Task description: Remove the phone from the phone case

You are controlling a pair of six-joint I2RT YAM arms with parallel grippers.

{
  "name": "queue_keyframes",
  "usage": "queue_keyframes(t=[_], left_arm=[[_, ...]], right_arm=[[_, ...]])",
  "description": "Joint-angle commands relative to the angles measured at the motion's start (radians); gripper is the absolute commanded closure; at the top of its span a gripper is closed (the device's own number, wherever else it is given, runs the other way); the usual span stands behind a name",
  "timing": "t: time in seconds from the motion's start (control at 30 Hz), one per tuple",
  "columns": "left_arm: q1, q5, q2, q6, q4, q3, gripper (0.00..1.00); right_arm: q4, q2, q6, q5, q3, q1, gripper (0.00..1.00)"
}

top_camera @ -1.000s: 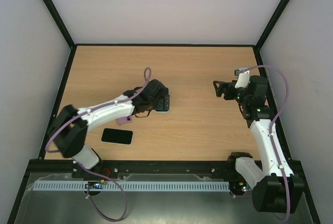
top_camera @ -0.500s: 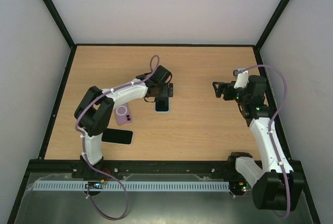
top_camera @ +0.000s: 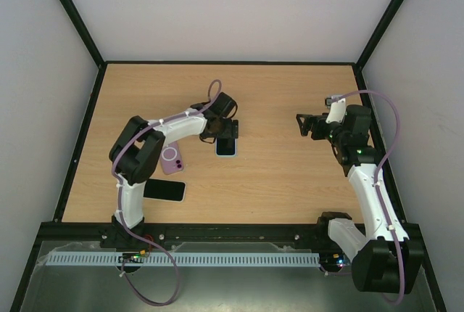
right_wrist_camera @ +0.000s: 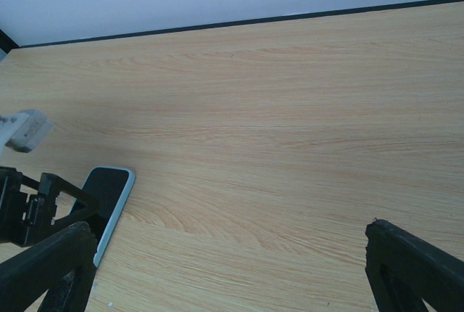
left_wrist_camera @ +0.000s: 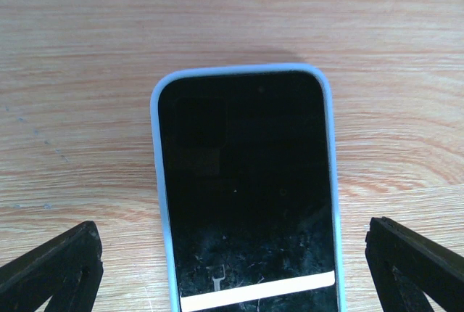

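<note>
A phone in a light blue case [top_camera: 226, 146] lies screen up in the middle of the wooden table [top_camera: 283, 174]. My left gripper [top_camera: 227, 132] is open above the phone's far half. In the left wrist view the phone [left_wrist_camera: 246, 181] fills the middle, and the left gripper [left_wrist_camera: 232, 254] has one finger on each side of it without touching. My right gripper [top_camera: 301, 125] is open and empty, above the table to the right. The right wrist view shows the right gripper [right_wrist_camera: 232, 261] open, with the phone [right_wrist_camera: 109, 203] at the far left.
A pink phone case [top_camera: 172, 159] with a ring on its back lies left of the cased phone. A bare black phone [top_camera: 163, 190] lies nearer the front left. Black frame rails and white walls border the table.
</note>
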Motion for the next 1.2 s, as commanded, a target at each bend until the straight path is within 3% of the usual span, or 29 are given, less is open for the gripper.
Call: queue_keyframes(t=[0.0,0.47,1.17], left_arm=[[-0.002,0.033,0.042,0.007,-0.052,0.043,0.02],[-0.018,-0.05,0.193,-0.051,-0.281,0.291,0.06],[-0.052,-0.033,0.273,-0.182,-0.475,0.389,0.07]], right_arm=[[0.01,0.003,-0.013,-0.001,0.003,0.004,0.03],[0.005,0.01,-0.032,-0.02,0.005,0.004,0.02],[0.001,0.009,-0.035,-0.027,0.007,0.004,0.02]])
